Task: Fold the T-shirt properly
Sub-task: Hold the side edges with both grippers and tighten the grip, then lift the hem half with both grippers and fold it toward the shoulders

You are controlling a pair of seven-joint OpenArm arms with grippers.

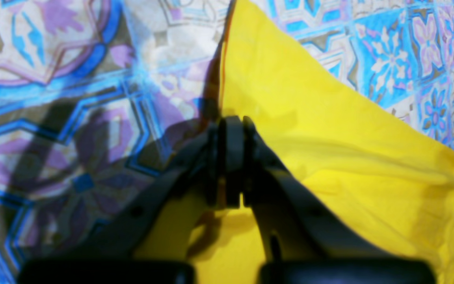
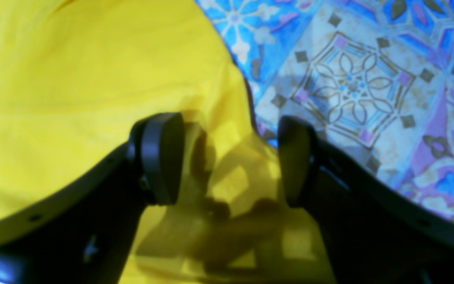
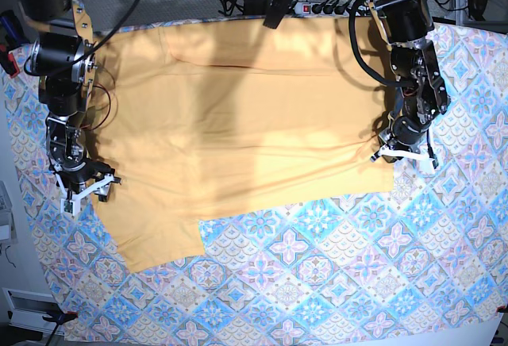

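The T-shirt (image 3: 238, 124) lies spread over the far half of the table, pale yellow-orange, with one flap reaching toward the front left. My left gripper (image 3: 405, 154) is at the shirt's right edge. In the left wrist view its fingers (image 1: 231, 157) are pressed together on the T-shirt (image 1: 329, 138) hem, with cloth rising to the right. My right gripper (image 3: 86, 191) is at the shirt's left edge. In the right wrist view the right gripper (image 2: 227, 157) is open, its pads wide apart over the T-shirt (image 2: 73, 79) edge, gripping nothing.
A blue-and-pink patterned tablecloth (image 3: 317, 282) covers the whole table and shows beside the shirt in both wrist views (image 1: 53, 79) (image 2: 369, 79). Cables and a power strip (image 3: 317, 5) run along the back edge. Both arm bases stand at the far corners.
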